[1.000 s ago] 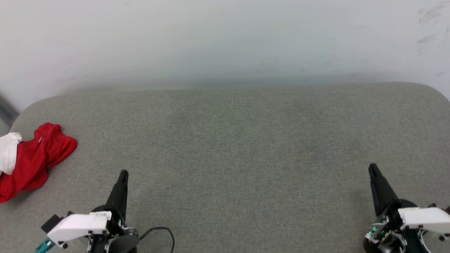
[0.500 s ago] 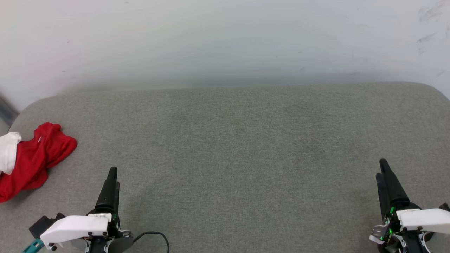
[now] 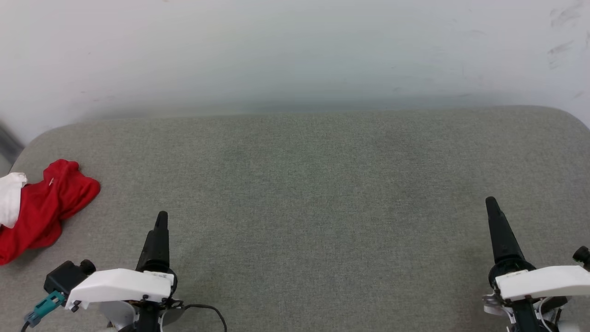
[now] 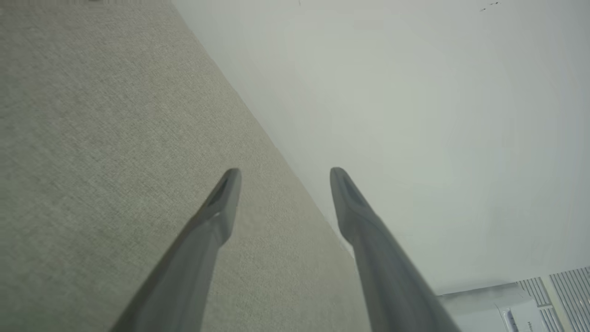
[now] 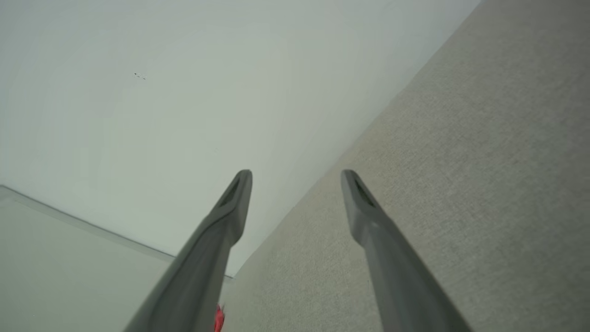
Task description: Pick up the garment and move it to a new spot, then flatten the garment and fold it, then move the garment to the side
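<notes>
While the garment (image 3: 46, 210) lies crumpled at the left edge of the grey fabric-covered counter (image 3: 304, 184), both claws are at the near side, well apart from it and from each other. Its red body is bunched in folds, with one white sleeve (image 3: 10, 198) at the head view's left border. The left claw (image 3: 161, 216) is at the lower left, pointing toward the pale wall (image 3: 295, 55). In the left wrist view its two fingers (image 4: 221, 203) stand spread, pinching nothing, with bare cloth and wall between them. The right claw (image 3: 491, 203) is at the lower right, likewise spread and empty in the right wrist view, where a sliver of red shows beside one finger at the bottom edge. A black cable (image 3: 209, 309) curls by the left wrist.
</notes>
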### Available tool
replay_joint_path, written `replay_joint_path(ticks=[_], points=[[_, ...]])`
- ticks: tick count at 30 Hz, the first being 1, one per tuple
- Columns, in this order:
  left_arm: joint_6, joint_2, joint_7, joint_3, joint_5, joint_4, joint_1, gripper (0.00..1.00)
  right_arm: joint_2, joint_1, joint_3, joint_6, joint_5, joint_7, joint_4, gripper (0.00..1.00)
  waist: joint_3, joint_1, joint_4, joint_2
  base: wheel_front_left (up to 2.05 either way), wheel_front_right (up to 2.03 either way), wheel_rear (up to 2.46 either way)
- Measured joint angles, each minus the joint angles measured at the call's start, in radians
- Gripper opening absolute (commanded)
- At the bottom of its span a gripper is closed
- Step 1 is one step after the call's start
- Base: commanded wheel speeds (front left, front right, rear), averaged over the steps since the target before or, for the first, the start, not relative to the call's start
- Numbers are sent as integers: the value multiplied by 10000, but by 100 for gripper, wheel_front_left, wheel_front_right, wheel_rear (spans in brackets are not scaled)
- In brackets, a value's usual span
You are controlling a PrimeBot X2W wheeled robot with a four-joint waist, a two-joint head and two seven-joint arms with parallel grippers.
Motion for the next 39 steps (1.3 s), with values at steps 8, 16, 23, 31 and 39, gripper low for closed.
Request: replay_joint_path(ticks=[8, 16, 23, 31, 39], points=[[405, 2, -366, -313, 1806, -176, 188, 100, 0, 206, 282, 0, -1937, -357, -153, 100, 8, 0, 38, 0, 0, 0, 0], [654, 4, -637, -518, 3053, -324, 217, 100, 0, 343, 393, 0, -3137, -617, -242, 100, 10, 0, 50, 0, 0, 0, 0], [715, 13, -826, -686, 3870, -433, 314, 100, 0, 358, 449, 0, -3965, -800, -362, 100, 9, 0, 64, 0, 0, 0, 0], [884, 25, -1053, -886, 4867, -593, 411, 100, 0, 448, 500, 0, -4968, -1039, -487, 100, -9, 0, 88, 0, 0, 0, 0], [974, 42, -1283, -1032, 5768, -757, 504, 100, 0, 557, 562, 0, -5927, -1246, -642, 100, -27, 0, 107, 0, 0, 0, 0]])
